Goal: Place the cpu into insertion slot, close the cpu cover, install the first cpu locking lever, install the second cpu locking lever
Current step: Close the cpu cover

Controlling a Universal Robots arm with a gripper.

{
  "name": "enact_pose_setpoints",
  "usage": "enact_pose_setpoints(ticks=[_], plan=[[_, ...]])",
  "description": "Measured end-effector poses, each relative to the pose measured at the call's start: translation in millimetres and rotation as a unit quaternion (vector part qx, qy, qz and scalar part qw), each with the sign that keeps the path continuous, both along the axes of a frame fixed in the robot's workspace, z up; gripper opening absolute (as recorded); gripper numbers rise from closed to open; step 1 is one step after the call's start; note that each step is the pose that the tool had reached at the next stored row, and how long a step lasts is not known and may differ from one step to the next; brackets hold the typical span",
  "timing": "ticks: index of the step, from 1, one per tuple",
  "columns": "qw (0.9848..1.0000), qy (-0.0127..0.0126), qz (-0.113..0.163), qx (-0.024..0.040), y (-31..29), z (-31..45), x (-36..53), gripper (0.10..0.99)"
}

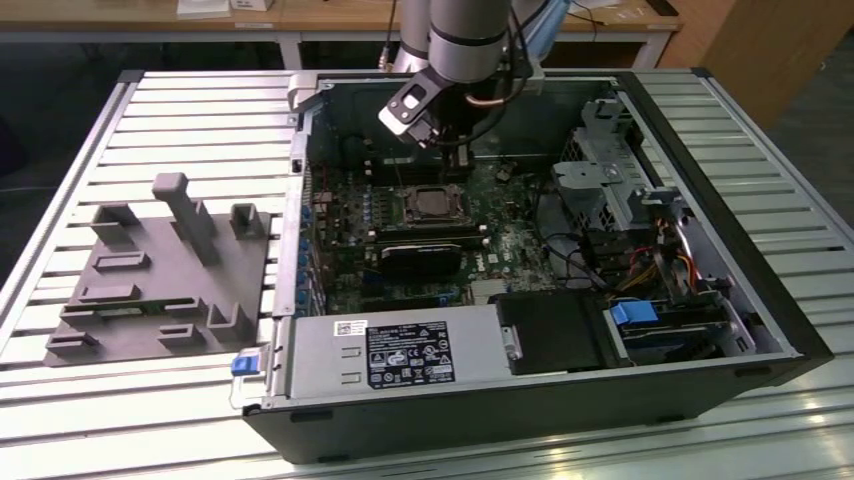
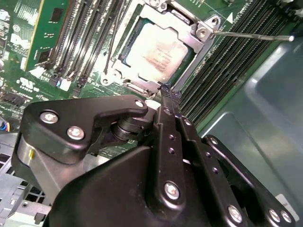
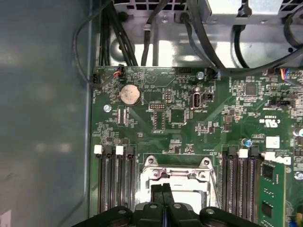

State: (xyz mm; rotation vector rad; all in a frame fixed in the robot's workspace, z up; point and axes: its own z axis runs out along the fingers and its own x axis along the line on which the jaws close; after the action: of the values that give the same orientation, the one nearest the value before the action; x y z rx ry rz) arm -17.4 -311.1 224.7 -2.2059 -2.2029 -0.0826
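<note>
The black two-finger gripper (image 1: 455, 168) hangs inside the open black computer case (image 1: 747, 300), which lies on a slatted metal table (image 1: 80, 150). In the exterior view its tip is near the small square insertion slot (image 1: 408, 196), at about one o'clock of it and just short of the shiny metal rim.

Both wrist views show the gripper (image 2: 166, 94) with its fingers pressed together and nothing between them. The slim tips (image 3: 163, 191) are poised at the slot's edge (image 3: 154, 163); whether they touch the metal I cannot tell.

The flat square cpu (image 2: 158, 52) with its pale silver-grey face sits in the slot. The thin square silver cpu cover (image 2: 199, 40) lies around it, so the chip shows through the cut-out centre.

From the cover's corner a thin bright metal locking lever (image 2: 251, 35) reaches out over the long black memory slots (image 2: 227, 66), well clear of the socket.

On the green motherboard (image 3: 180, 118) a round silver coin cell (image 3: 129, 94) lies apart from the socket.

In the exterior view a grey moulded fixture (image 1: 160, 280) rests on the table at nine o'clock of the case. A silver power supply box (image 1: 387, 355) sits at six o'clock of the cpu (image 1: 431, 204).
</note>
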Motion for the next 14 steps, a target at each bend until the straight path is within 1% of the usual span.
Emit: enact_pose_setpoints(ticks=[3, 6, 8, 14], plan=[[1.0, -0.0023, 0.0, 0.0075, -3.4, -0.6, -1.7, 0.102], [0.9999, -0.0034, 0.001, 0.0138, -9.1, -1.3, -2.3, 0.102], [0.9999, -0.0039, 0.001, 0.015, -11.9, -1.9, -3.6, 0.102], [0.9999, -0.0043, 0.001, 0.0149, -16.3, -3.2, -7.9, 0.102]])
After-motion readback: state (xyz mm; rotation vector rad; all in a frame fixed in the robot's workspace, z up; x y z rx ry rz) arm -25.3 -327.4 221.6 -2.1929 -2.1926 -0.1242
